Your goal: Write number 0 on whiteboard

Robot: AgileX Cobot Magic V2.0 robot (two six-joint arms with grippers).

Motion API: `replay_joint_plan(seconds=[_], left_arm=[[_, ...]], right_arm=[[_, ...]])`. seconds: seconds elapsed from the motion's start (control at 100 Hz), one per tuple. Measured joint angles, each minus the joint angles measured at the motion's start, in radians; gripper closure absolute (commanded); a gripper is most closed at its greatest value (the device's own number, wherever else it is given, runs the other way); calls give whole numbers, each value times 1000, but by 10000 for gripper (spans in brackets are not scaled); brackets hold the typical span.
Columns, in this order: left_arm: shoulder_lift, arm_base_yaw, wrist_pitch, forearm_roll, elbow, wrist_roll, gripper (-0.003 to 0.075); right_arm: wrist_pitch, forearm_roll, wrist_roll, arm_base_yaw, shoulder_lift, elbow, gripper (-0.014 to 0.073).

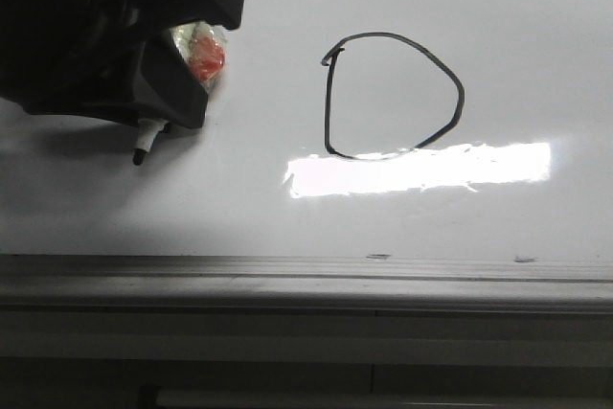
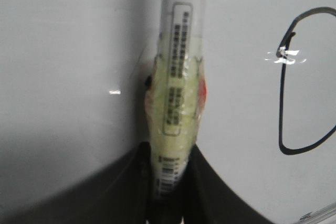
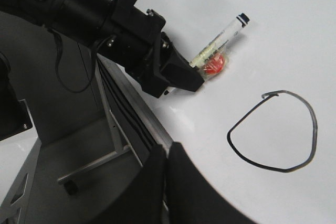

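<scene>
Grey ledge [image 1: 306, 280] nearest, below whiteboard [image 1: 536, 45]. Left gripper [image 1: 177, 64] clamps marker [image 1: 146, 136], left of number 0 [image 1: 393, 95]. Only left wrist view shows marker label. Right gripper [image 3: 167, 169] fingers pressed together, holding nothing. Loop closed, D-like, thin black.

The whiteboard [image 1: 536, 35] has a smooth, glossy white surface that reflects a bright glare. Its ledge [image 1: 306, 280] appears to be brushed grey metal. The left gripper [image 1: 196, 55] is matt black plastic. The marker [image 2: 181, 51] has a smooth plastic barrel wrapped in glossy clear tape.
</scene>
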Motion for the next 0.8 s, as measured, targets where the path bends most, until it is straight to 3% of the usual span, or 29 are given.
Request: replay_joint_plan(seconds=[0.17, 0.38, 0.57, 0.8], left_arm=[[0, 0, -4, -6, 0, 0, 414], [0, 0, -8, -8, -2, 0, 363], [-7, 0, -10, -8, -6, 0, 176], [-86, -37, 60, -30, 3, 0, 164]], right_arm=[[0, 9, 2, 0, 0, 0, 641], [0, 14, 4, 0, 0, 0, 641], [0, 18, 4, 0, 0, 0, 641], [-8, 3, 4, 0, 0, 0, 641]])
